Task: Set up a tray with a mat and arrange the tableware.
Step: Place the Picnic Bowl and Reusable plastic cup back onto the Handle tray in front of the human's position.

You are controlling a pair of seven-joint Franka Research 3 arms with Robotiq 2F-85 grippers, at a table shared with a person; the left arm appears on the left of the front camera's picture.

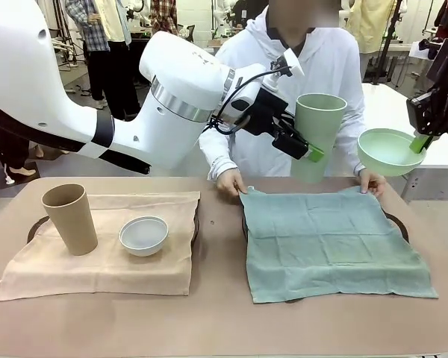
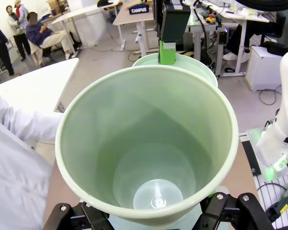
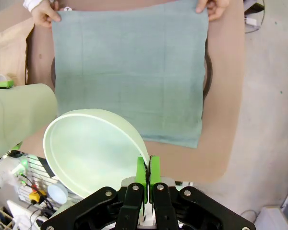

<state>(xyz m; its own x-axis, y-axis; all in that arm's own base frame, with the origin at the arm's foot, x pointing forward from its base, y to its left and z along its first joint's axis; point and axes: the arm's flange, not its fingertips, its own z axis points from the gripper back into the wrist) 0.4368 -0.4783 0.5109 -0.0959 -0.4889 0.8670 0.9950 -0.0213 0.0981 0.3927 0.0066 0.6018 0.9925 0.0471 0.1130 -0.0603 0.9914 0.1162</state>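
Note:
My left gripper [image 1: 311, 153] is shut on the pale green cup [image 1: 317, 134], held upright in the air above the far edge of the green mat [image 1: 332, 242]. Its inside [image 2: 149, 158] fills the left wrist view. Above the green mat's near side, my right gripper [image 1: 420, 142] is pinched shut on the rim of the pale green bowl [image 1: 388, 151], which also appears in its wrist view [image 3: 93, 151]. The person's hands [image 1: 230, 181] hold the mat's far corners over a dark tray [image 1: 398, 224]. On the tan mat [image 1: 104, 253] at the left stand the tan cup [image 1: 70, 218] and the white bowl [image 1: 143, 235].
The person in a white hoodie [image 1: 299, 60] stands just behind the held cup. A second dark tray [image 1: 37, 226] lies under the tan mat. Bare brown tabletop [image 1: 220, 298] runs between the two mats and along the front edge.

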